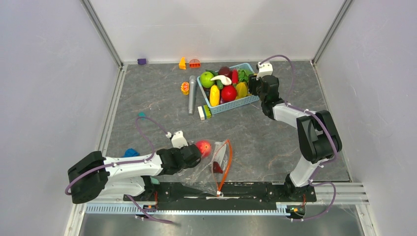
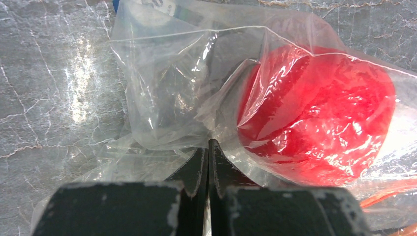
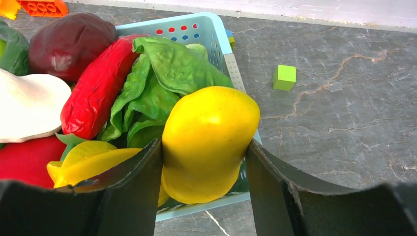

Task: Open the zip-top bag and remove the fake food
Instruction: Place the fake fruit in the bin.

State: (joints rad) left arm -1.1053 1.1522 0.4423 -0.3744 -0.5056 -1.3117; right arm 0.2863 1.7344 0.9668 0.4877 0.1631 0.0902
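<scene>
Grey marbled table (image 1: 275, 142), white walls. My left gripper (image 2: 208, 147) clenched on film of zip-top bag (image 1: 199, 174), near front edge, nearest my left arm. Red fruit (image 2: 319, 128) inside, just beside pinch. Orange zip strip (image 1: 227, 162) runs near-to-far on side away from left arm; mouth seems gaping, hard to tell. My right gripper (image 3: 202, 147) well apart at blue basket (image 3: 216, 34), grasping yellow mango-like piece (image 3: 206, 123). Bag clear, crinkled.

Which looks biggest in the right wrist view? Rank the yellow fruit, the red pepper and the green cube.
1. yellow fruit, though it sits nearest the camera, so its lead is unsure
2. red pepper
3. green cube, plainly smallest
</scene>
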